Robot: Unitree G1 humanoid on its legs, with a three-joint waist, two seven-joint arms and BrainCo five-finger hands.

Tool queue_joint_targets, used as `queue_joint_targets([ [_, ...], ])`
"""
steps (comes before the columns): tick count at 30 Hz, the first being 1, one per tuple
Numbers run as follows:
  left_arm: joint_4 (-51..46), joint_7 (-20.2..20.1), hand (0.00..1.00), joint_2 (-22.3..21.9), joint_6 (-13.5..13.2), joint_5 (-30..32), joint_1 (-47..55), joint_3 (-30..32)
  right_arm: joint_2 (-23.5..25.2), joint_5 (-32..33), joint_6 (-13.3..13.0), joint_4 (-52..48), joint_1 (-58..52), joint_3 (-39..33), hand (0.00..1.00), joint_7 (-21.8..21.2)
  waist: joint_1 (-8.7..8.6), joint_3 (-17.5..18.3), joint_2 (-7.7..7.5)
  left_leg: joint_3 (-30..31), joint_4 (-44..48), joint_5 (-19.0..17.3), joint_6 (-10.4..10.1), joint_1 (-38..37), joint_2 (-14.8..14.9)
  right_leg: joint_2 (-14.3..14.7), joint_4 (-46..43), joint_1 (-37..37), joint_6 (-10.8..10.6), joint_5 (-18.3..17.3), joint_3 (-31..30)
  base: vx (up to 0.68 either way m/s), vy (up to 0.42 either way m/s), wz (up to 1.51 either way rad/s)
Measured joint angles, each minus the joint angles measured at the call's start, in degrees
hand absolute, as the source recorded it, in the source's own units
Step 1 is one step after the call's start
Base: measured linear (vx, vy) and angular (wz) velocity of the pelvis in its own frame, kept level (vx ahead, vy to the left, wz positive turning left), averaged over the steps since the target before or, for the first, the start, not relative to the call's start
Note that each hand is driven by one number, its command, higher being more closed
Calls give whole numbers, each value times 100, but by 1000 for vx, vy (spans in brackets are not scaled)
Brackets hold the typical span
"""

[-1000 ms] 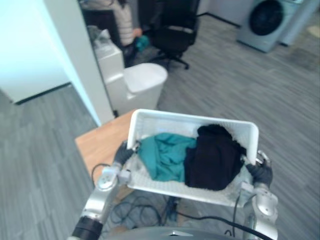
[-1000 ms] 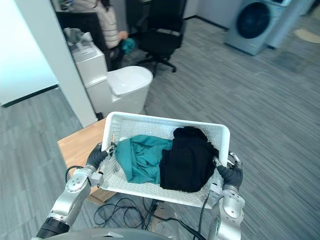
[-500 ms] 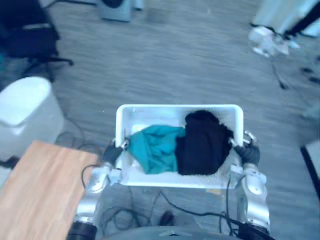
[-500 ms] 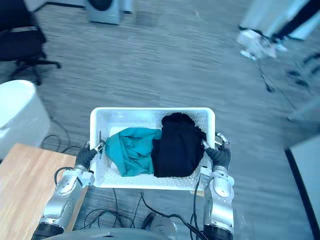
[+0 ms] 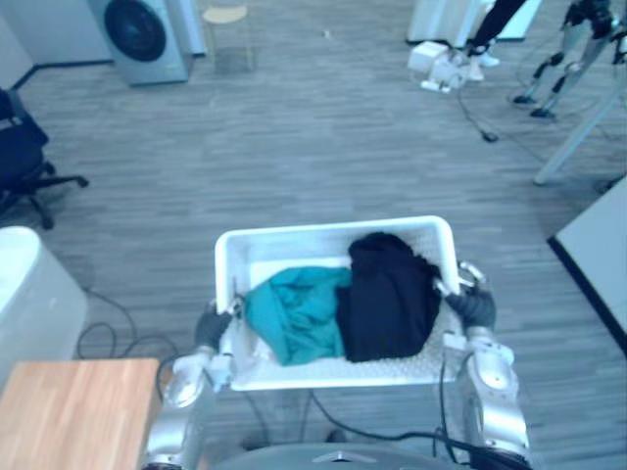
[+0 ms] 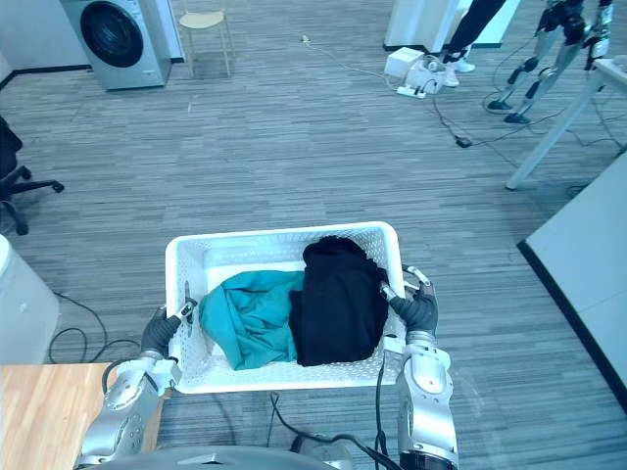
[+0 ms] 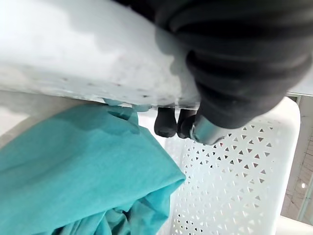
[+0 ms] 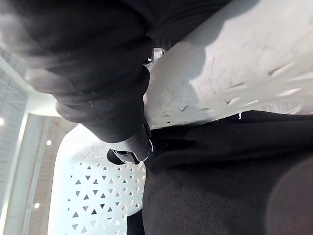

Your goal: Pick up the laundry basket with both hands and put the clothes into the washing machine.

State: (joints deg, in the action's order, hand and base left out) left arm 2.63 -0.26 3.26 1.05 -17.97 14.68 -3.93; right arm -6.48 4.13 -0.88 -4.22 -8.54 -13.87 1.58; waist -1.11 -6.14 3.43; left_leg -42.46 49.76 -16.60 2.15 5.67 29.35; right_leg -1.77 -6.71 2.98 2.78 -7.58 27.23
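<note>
I carry a white perforated laundry basket (image 6: 191, 257) above the grey floor. A teal garment (image 6: 247, 318) lies in its left half and a black garment (image 6: 336, 304) in its right half. My left hand (image 6: 157, 333) is curled over the basket's left rim, its dark fingertips (image 7: 166, 122) hooked inside above the teal cloth. My right hand (image 6: 418, 308) grips the right rim, fingers (image 8: 128, 152) curled over the edge beside the black cloth. The washing machine (image 6: 115, 37) stands far off at the upper left, its round door closed.
A wooden table corner (image 6: 39, 411) lies at the lower left, with a white bin (image 5: 24, 304) beyond it. A stool (image 6: 204, 24) stands beside the washer. A power strip and cables (image 6: 421, 83), a person's legs (image 6: 468, 24), stand legs and a white panel (image 6: 588, 255) are on the right.
The camera has swung round: the washing machine has shifted from the upper right to the upper left, and the table and bin have slid to the lower left. The basket stays held in both hands.
</note>
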Motion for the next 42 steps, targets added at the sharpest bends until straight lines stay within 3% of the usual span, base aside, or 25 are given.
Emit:
queue_joint_targets([
  [3,-33,41,100,5,-2,0,108,145,0,-1,0,-46,-4,198,100,-10,59,-33,-16,35,-800,-38,-44,352,-395,-231,-74,127,-149,-83,-99,106,132,-28],
  [5,-160,114,100,-24,-3,0,128,159,-20,-4,0,-187,-1,214,100,2,59,-37,-20,335,-1916,187,-191,712,-940,-507,-163,139,-397,-142,-131,211,249,-4],
  [6,-265,130,100,-58,-24,0,151,154,-110,2,-6,-231,2,223,100,19,67,-23,32,548,-2831,657,-250,752,-1275,-597,-223,167,-599,-205,-171,303,319,-11],
  [7,-301,141,100,-97,-24,2,173,160,-121,2,-5,-230,20,249,100,28,96,-16,55,736,-3149,1283,-133,672,-1482,-649,-260,244,-826,-269,-278,286,259,-4],
  [9,-424,222,100,-19,-27,7,157,261,-38,1,-9,-319,54,371,100,37,57,-29,-207,666,-3160,1158,-84,679,-1716,-866,-108,312,-941,-233,-311,285,191,11],
  [11,-438,315,100,20,-34,6,46,409,-20,-4,-2,-329,322,447,100,42,111,-108,-322,606,-2811,943,109,826,-1717,-899,143,373,-1072,-79,-317,296,165,3],
  [13,-446,378,100,7,-35,6,14,455,-19,-5,16,-305,466,491,100,56,153,-132,-355,576,-2327,798,262,874,-1691,-970,364,613,-1079,2,-341,254,133,5],
  [15,-761,377,100,-72,-41,6,238,420,-89,2,3,-296,477,582,100,99,329,-57,-258,737,-1810,10,63,824,-1615,-1061,57,706,-1065,-190,-472,263,215,-21],
  [16,-844,375,100,-69,-50,6,279,382,-90,1,-15,-295,478,558,100,108,348,-39,-233,752,-1820,-218,-24,774,-1654,-1118,-202,656,-1092,-349,-474,286,267,-1],
  [18,-811,372,100,-70,-64,7,284,306,-91,-9,-18,-182,457,515,100,149,218,-10,-259,780,-1862,-501,-42,575,-1947,-1824,-2556,-249,-1252,-617,-771,256,254,29],
  [21,-800,387,100,185,-52,7,282,244,85,-16,-13,15,405,483,100,158,76,-3,-499,936,-1884,-630,82,333,-2219,-2292,-4833,-1143,-1295,-156,-1122,308,124,44],
  [22,-791,437,100,265,-24,14,283,229,175,-17,-8,150,401,474,100,156,80,-7,-536,988,-1931,-734,72,97,-2237,-2285,-5610,-1420,-1036,-338,-1045,304,-29,19],
  [24,-788,513,100,272,8,67,280,180,173,-35,-9,183,353,474,100,147,90,-28,-440,1046,-2354,-731,-24,-452,-2295,-2175,-6065,-1763,-549,-775,-625,423,-73,16],
  [26,-789,515,100,271,7,82,204,101,63,-44,-16,153,267,468,100,146,-44,-19,-284,1185,-2838,-606,-238,-877,-2274,-1954,-5566,-2249,-230,-1164,-398,386,-78,35],
  [28,-784,513,100,270,7,89,93,72,-12,-41,-19,116,232,461,100,147,-169,-41,-210,1288,-3012,-565,-323,-1061,-2183,-1815,-4761,-2677,-155,-1199,-470,415,-186,41],
  [29,-763,513,100,271,7,142,-28,46,-60,-19,-20,111,232,441,100,150,-228,-61,-165,1313,-3122,-561,-362,-1193,-2063,-1690,-3799,-2998,-182,-979,-549,534,-330,41],
  [31,-552,501,100,283,5,238,-352,23,-103,-2,-20,71,202,392,100,155,-245,-63,-193,1334,-3365,-546,-647,-1467,-1970,-1508,-1796,-3153,-328,79,-822,488,-319,40],
  [32,-317,508,100,285,6,309,-576,-41,-125,-4,-21,51,120,386,100,181,-319,-68,-261,1463,-3593,-577,-1045,-1742,-1990,-1440,-886,-2831,-429,1740,-937,503,-315,23],
  [33,-5,528,100,63,15,357,-859,-152,-353,-9,37,99,196,244,100,267,-201,-52,114,1588,-3765,-598,-1123,-1836,-1852,-1240,-1079,-2817,-423,1499,-786,462,-262,24],
  [34,75,524,100,28,15,385,-1004,-239,-366,-9,69,95,229,98,100,283,-244,-70,137,1590,-3800,-515,-1076,-1792,-1901,-1276,-1262,-2845,-325,1366,-786,354,-183,18],
  [36,129,499,100,4,7,477,-1187,-438,-364,-9,101,53,104,-144,100,304,-312,-87,148,1669,-3721,-33,-1054,-1873,-2049,-1403,-2135,-2792,-256,685,-732,330,-145,35],
  [38,133,497,100,9,1,480,-1182,-468,-325,-4,94,-115,-46,-132,100,299,-388,-76,155,1857,-2780,263,-1075,-1736,-1716,-1462,-2619,-2594,-293,80,-589,384,-200,22],
  [40,160,508,100,10,-4,474,-1181,-463,-311,2,94,-170,-56,-156,100,300,-420,-84,175,1775,-1445,772,-962,-1189,-1221,-1430,-2669,-2360,-259,-179,-441,333,-216,18],
  [41,213,508,100,14,-4,470,-1139,-465,-299,4,98,-162,-85,-157,100,300,-360,-92,191,1533,-746,1483,-701,-976,-833,-1284,-2500,-2094,-240,-265,-397,267,-181,-4],
  [42,250,508,100,18,-4,463,-1098,-464,-270,14,98,-162,-119,-148,100,299,-342,-95,199,1459,-506,1909,-548,-928,-659,-1198,-2360,-1901,-217,-293,-368,465,-231,-11],
])
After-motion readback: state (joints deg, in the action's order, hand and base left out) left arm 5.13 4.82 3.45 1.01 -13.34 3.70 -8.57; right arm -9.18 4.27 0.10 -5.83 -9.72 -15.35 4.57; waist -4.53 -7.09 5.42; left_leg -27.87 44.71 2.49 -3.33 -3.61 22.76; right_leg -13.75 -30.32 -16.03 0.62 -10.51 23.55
